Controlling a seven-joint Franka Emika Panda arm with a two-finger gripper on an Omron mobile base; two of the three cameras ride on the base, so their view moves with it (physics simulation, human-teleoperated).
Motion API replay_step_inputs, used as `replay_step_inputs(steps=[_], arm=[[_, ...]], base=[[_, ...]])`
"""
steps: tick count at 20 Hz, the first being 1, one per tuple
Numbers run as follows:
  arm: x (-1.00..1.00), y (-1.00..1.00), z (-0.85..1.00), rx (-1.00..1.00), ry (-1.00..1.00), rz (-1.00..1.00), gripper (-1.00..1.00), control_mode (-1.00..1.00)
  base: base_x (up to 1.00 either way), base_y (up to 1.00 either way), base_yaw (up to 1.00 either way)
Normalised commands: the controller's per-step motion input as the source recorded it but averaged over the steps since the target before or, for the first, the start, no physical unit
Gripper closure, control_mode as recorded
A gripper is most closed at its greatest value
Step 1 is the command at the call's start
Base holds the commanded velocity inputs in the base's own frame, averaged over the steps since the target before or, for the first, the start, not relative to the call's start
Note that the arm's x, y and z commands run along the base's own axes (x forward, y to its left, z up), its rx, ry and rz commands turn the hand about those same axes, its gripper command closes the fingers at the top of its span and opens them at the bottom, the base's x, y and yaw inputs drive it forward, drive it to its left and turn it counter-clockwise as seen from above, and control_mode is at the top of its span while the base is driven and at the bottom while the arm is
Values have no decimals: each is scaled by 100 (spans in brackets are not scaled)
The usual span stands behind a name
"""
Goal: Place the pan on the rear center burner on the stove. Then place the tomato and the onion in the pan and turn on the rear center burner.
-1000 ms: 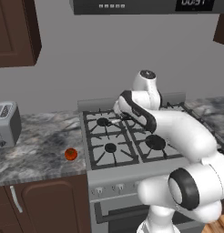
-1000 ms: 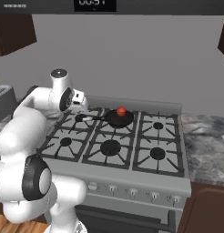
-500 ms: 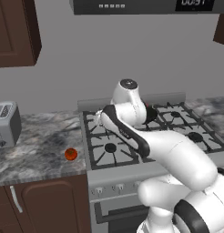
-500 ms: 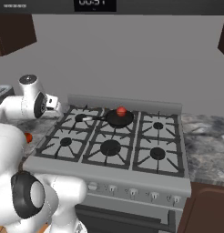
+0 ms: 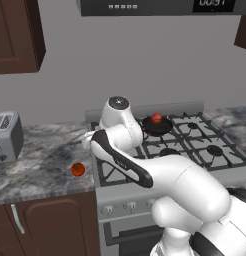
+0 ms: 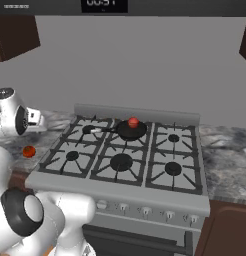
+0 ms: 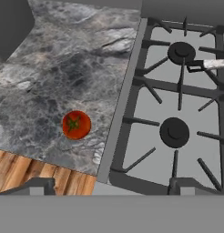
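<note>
The black pan (image 6: 131, 130) sits on the stove (image 6: 120, 180) in the middle of the back row and hides the rear center burner under it. The pinkish-red onion (image 6: 133, 122) lies inside the pan (image 5: 156, 125). On the marble counter left of the stove rests the orange-red tomato (image 5: 78, 170), its dark stem up. In the hand view, my gripper (image 7: 111, 185) hovers over the counter's edge, open and empty, with the tomato (image 7: 76, 124) ahead and to the left of the fingertips (image 7: 41, 184). The pan handle's pale tip (image 7: 215, 63) shows at the right.
A silver toaster (image 5: 6, 135) stands at the far left of the counter. Grey grates (image 7: 177, 91) cover the stove's left burners. The wooden cabinet front (image 7: 36, 175) runs below the counter edge. Knobs (image 6: 145, 212) line the stove's front.
My arm has swung left, from above the stove's back row to above the counter by the tomato. The gripper stays open. Pan, onion and tomato have not moved.
</note>
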Motion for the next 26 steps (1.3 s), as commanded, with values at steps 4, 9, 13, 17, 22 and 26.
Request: replay_step_inputs(steps=[4, 9, 13, 17, 22, 26], arm=[[-9, 57, -18, -1, 5, 5, -100, -100], [-7, 47, -28, 0, 9, 4, -100, -100], [0, 29, -30, 0, 10, 1, -100, -100], [11, 3, -38, -1, 8, 0, -100, -100], [14, 0, -38, -2, 6, 0, -100, -100], [25, 7, -36, -3, 3, 0, -100, -100]], base=[[0, 0, 0], [0, 0, 0], [0, 0, 0], [0, 0, 0], [0, 0, 0], [0, 0, 0]])
